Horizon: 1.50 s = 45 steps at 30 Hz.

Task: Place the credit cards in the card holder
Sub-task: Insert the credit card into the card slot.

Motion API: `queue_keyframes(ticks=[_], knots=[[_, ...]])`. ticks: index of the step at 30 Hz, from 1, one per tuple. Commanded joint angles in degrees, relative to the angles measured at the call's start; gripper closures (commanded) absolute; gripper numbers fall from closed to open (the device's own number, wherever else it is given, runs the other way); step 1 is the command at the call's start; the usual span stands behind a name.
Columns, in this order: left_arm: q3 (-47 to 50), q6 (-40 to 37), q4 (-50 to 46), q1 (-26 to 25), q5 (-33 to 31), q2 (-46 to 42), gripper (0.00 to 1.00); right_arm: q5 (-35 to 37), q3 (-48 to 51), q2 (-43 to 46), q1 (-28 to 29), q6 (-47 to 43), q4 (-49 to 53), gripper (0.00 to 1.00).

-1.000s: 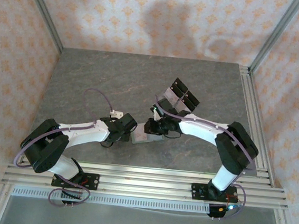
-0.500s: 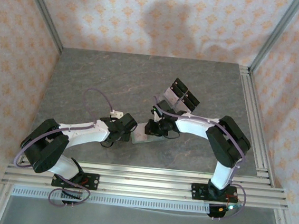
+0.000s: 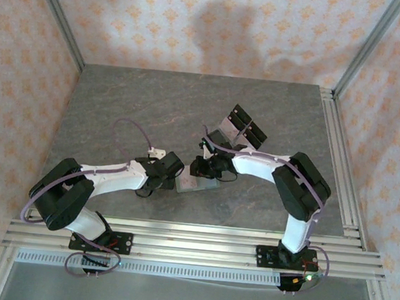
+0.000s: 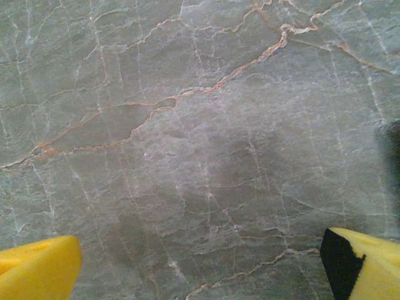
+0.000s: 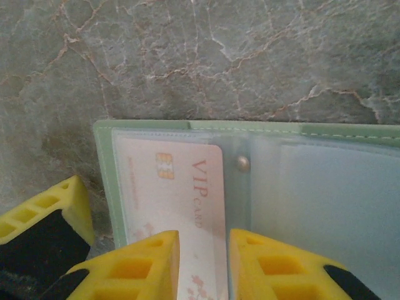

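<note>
Well, my right gripper (image 5: 204, 240), barely parted, stands over the card (image 5: 181, 181) sleeved in the holder (image 5: 104, 169); left gripper (image 4: 201, 244) gapes wide.

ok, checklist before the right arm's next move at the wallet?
1. Pale pink VIP card seated in the clear sleeve of the sage-green folding wallet: upper end in, lower end hidden by fingers; cannot tell.
2. Right gripper off the card: jaws narrowly apart, card in the gap; cannot tell.
3. Wallet open and flat on the grey marble table: ok.
4. Second clear sleeve free: looks empty; ok.
5. Left gripper open, empty, over bare table: ok.
</note>
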State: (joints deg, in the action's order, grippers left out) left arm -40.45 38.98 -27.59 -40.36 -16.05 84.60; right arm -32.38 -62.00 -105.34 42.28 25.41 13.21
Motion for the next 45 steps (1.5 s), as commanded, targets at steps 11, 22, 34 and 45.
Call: queue_keyframes(ticks=[11, 22, 34, 45], knots=[[-0.77, 0.13, 0.6, 0.55, -0.37, 0.74, 0.0, -1.76, -2.18, -2.29, 0.26, -0.28, -0.21, 0.69], [-0.7, 0.04, 0.61, 0.55, -0.22, 0.83, 0.0, -3.02, -4.57, -3.99, 1.74, -0.05, 0.23, 0.69], [-0.67, 0.13, 1.04, 0.54, -0.03, 1.23, 0.0, -5.65, -5.7, -5.25, 2.71, 1.76, -1.38, 0.7], [-0.47, 0.22, 1.4, 0.55, 0.06, 1.44, 0.0, -8.27, -6.16, -6.48, 4.28, 3.74, -3.88, 0.7]])
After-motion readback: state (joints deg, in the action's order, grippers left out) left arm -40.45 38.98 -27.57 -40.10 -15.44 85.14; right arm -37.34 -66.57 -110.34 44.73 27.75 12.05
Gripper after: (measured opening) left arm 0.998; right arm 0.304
